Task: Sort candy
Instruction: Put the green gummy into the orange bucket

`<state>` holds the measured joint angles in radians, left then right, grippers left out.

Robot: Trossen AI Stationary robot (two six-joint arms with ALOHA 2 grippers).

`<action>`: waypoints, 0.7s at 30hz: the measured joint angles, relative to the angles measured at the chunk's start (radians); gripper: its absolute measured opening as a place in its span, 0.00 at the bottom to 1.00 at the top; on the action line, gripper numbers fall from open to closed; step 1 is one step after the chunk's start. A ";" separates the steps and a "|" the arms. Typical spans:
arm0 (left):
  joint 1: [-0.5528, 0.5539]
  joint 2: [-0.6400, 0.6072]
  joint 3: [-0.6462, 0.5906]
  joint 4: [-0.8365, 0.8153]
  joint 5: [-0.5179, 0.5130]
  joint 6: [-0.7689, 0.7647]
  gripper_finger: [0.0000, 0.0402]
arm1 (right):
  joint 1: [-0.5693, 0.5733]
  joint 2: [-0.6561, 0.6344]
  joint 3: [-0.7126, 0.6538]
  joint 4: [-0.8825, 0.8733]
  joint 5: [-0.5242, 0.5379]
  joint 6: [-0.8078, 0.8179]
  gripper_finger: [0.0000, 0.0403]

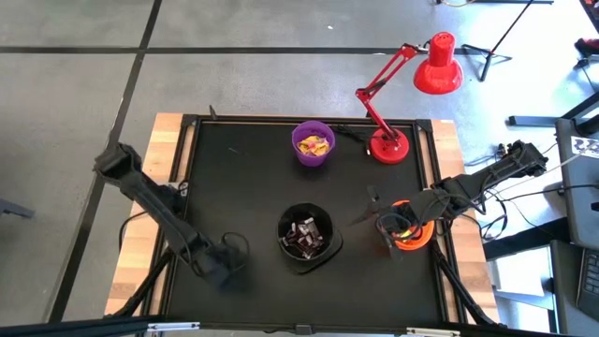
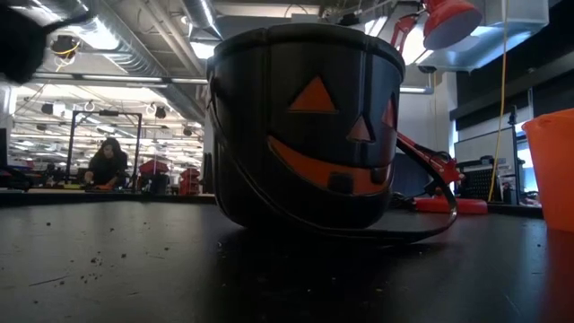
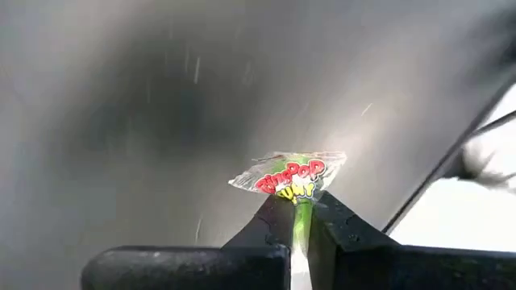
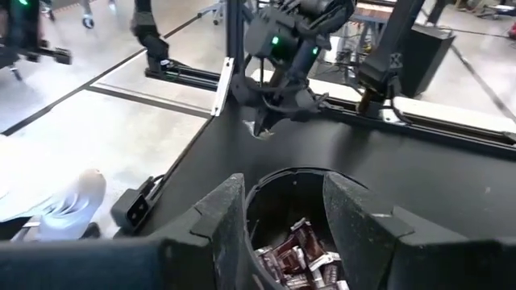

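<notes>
At about seven o'clock on the counter (image 1: 243, 178), the left gripper (image 3: 300, 211) has its jaws pinching a Ring Pop candy (image 3: 289, 176) by its green stem: light, crinkly-wrapped, slippery, so the rigid stem is the safest hold

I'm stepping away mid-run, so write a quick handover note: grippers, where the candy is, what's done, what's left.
Left gripper: shut on a Ring Pop candy, low over the mat at its near-left corner.
Right gripper: open, empty, by the orange bowl.
Done: yellow pieces in the purple bowl; dark brown pieces in the black bowl.
Left: drop the held candy in a bowl; no other loose candy shows on the mat.
</notes>
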<state>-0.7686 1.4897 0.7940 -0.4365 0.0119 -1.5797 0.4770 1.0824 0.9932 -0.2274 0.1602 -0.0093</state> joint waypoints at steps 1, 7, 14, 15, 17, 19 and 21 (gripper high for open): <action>0.013 -0.026 0.000 -0.002 -0.036 0.029 0.00 | 0.000 0.000 0.000 0.000 0.008 0.000 0.41; 0.094 -0.194 0.000 0.013 -0.283 0.257 0.00 | 0.000 0.000 0.000 0.008 0.021 0.002 0.41; 0.194 -0.349 0.001 0.267 -0.451 0.650 0.00 | -0.001 0.004 0.000 0.121 0.021 0.004 0.41; 0.208 -0.359 0.002 0.322 -0.453 0.712 0.00 | -0.006 0.012 0.001 0.153 0.020 0.004 0.41; 0.236 -0.372 0.002 0.437 -0.451 0.836 0.00 | -0.022 0.035 0.001 0.208 0.013 0.006 0.41; 0.260 -0.374 0.002 0.546 -0.440 0.951 0.00 | -0.041 0.064 0.001 0.254 0.004 0.027 0.41; 0.281 -0.374 0.002 0.620 -0.426 1.047 0.00 | -0.072 0.097 0.001 0.294 0.002 0.044 0.41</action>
<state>-0.4876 1.1152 0.7959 0.1831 -0.4142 -0.5328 0.4051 1.1799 0.9943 0.0667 0.1619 0.0349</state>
